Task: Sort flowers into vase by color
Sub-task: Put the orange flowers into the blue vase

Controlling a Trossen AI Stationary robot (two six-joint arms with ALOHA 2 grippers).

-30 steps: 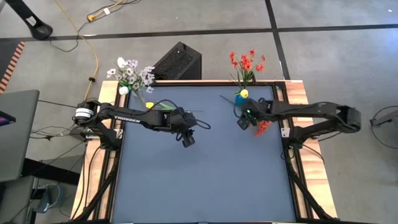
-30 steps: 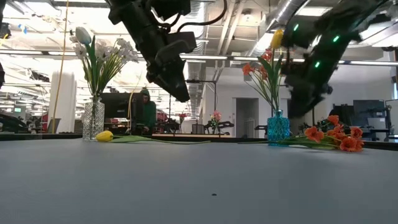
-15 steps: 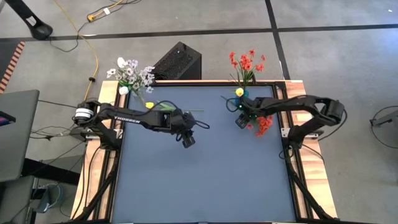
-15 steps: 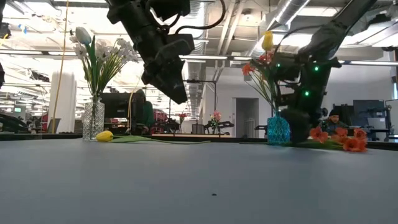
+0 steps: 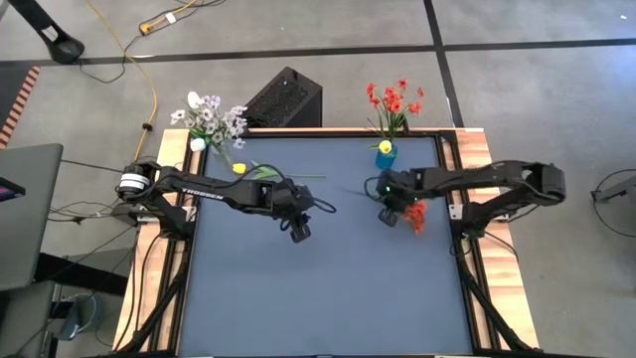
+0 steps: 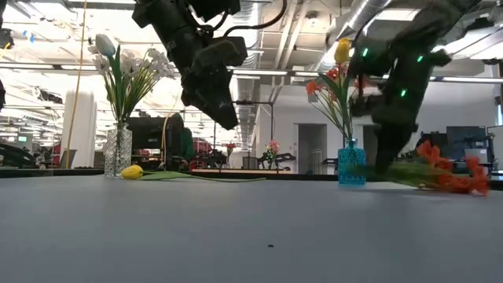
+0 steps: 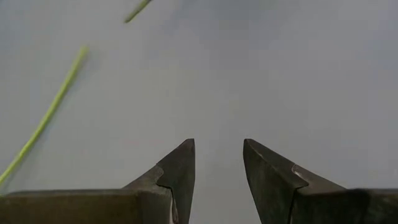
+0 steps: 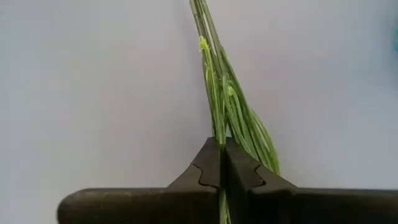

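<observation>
Right gripper point(image 8: 222, 163) is closed on stems of the red flowers point(image 5: 415, 213), near right edge of the table point(image 5: 328, 288), beside blue vase point(image 5: 385, 157). Left gripper point(image 7: 217, 163) hovers mid-table, fingers narrow, empty. Risk: thin stems may slip when lifted, or blooms snag the vase.

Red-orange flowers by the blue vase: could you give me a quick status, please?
Right gripper shut on red-orange flower stems, blooms beside blue vase. Left gripper open, hovering mid-table, empty. Nothing blocking.
</observation>
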